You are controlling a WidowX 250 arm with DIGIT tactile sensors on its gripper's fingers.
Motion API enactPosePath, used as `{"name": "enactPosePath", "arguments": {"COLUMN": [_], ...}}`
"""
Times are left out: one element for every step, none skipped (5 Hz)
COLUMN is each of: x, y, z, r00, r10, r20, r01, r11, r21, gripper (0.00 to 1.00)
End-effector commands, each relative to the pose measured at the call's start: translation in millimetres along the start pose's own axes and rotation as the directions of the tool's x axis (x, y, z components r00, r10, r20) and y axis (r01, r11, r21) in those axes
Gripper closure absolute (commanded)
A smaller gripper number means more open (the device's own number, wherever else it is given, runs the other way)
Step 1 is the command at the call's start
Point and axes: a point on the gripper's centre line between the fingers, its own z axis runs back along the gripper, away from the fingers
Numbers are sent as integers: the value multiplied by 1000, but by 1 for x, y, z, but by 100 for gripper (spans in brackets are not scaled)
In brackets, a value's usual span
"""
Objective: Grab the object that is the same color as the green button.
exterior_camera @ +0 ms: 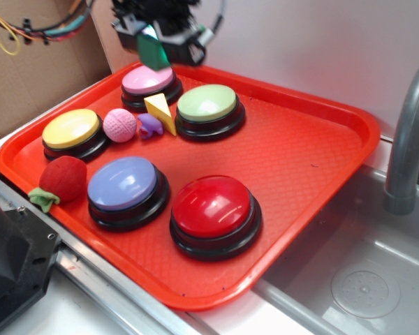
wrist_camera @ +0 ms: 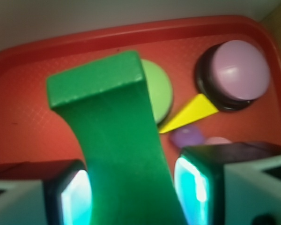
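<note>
Item record, operator, as you would have found the scene.

Hidden or unclear: the arm itself ran off the top edge of the exterior view, so only the gripper [exterior_camera: 156, 43] and its dark housing showed. The green block [exterior_camera: 153, 51] was only partly covered there by the fingers; a sizeable green piece hung below them. In the wrist view the block [wrist_camera: 117, 136] filled the middle of the picture and covered most of the green button [wrist_camera: 158, 91], leaving only a pale green crescent. That view was soft in focus; a purple lump [wrist_camera: 187, 136] and a pinkish edge beside it could not be told apart clearly. The faucet [exterior_camera: 408, 132] was cut off at the right edge.

Gripper: it hung above the far left corner of the red tray [exterior_camera: 307, 132], over the pink button [exterior_camera: 149, 82], clear of the tray floor. Its two pads [wrist_camera: 77, 197] pressed the block from either side, so the hand was closed on the block and carried it in the air. The curved notch of the block faced left in the wrist view.

Contents of the tray, you would have noted:
- green button [exterior_camera: 208, 105], right of the pink one
- yellow wedge [exterior_camera: 161, 112], lying between those two buttons
- pink ball [exterior_camera: 119, 125] and the small purple piece [exterior_camera: 150, 126], touching or nearly so
- yellow button [exterior_camera: 72, 131]
- red plush ball [exterior_camera: 63, 179] with a green leaf
- blue button [exterior_camera: 123, 187]
- red button [exterior_camera: 213, 209]

A sink basin [exterior_camera: 363, 265] lay to the right of the tray.
</note>
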Motion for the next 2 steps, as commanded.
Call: {"name": "enactPosePath", "arguments": {"x": [19, 24], "y": [36, 43], "z": [44, 45], "r00": [986, 974], "r10": [134, 204], "r20": [102, 94], "r01": [-127, -199], "r11": [989, 978], "r21": [-77, -60], "gripper": [100, 100]}}
